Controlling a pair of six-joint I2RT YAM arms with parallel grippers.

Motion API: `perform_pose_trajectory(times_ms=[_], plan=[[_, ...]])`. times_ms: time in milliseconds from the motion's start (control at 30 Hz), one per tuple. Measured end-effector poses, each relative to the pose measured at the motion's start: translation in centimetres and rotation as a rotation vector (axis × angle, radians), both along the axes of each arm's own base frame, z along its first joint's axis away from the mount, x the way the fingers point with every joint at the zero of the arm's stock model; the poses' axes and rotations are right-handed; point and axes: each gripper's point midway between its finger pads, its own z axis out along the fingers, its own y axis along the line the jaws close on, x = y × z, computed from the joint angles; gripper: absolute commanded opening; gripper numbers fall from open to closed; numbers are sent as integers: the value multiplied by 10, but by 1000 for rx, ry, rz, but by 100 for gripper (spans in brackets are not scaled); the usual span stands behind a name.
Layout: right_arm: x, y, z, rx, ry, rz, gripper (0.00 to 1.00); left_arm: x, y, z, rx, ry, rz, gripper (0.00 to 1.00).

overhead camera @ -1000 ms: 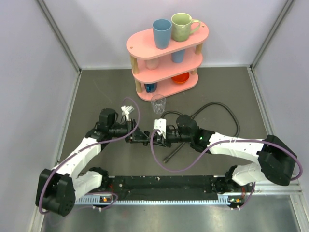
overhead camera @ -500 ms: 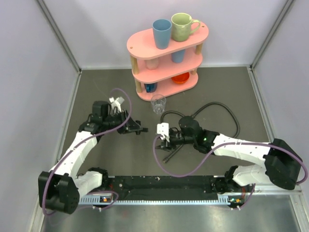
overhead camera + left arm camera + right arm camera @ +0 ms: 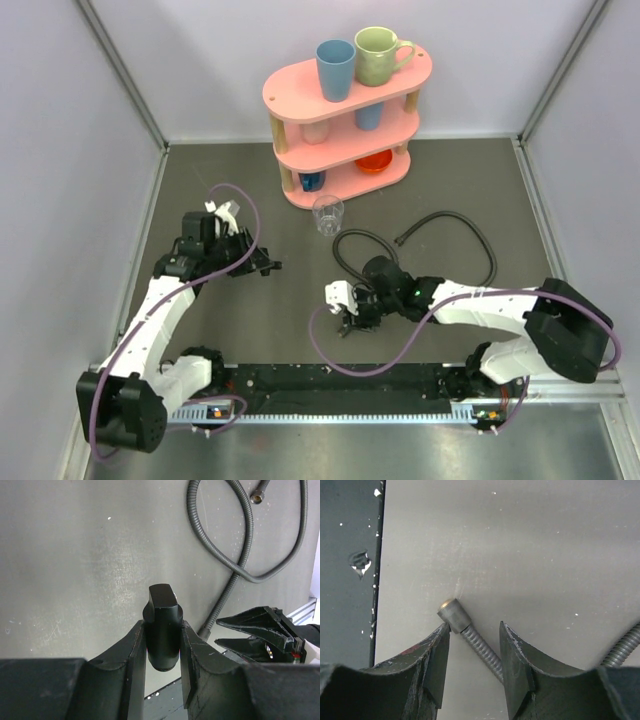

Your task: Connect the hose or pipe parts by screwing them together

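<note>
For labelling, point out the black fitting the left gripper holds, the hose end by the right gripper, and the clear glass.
black fitting (image 3: 161,625), left wrist view, middle of body
hose end (image 3: 453,614), right wrist view, its collar
clear glass (image 3: 327,214), top external view, side wall

The hose (image 3: 455,214) loops on the table (image 3: 250,335) before the shelf (image 3: 290,92), right of the glass (image 3: 327,213).

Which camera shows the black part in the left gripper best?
Left wrist view: the black part sits centre frame, clamped in the left gripper, with its rounded top clear. The top view shows only a dark blur at that gripper's tip. The right wrist view shows none of it.
</note>
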Motion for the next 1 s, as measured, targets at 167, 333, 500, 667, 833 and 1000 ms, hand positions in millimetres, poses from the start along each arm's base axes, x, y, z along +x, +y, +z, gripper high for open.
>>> perform_pose_trajectory(times_ms=[167, 333, 500, 667, 833, 1000], plan=[[-1, -5, -13, -48, 18, 1, 44, -2, 0, -3, 2, 11, -5, 0], [-3, -7, -28, -112, 56, 4, 43, -2, 0, -3, 1, 12, -6, 0], [-2, 0, -39, -156, 56, 9, 39, -2, 0, -3, 1, 12, -5, 0], [-3, 23, -35, -102, 21, 25, 34, -3, 0, -4, 1, 16, -4, 0], [0, 57, -26, 28, -7, 18, 17, -6, 0, -9, -1, 36, -1, 0], [8, 75, -36, 82, 3, -14, 27, -8, 0, -13, -2, 48, 3, 0]])
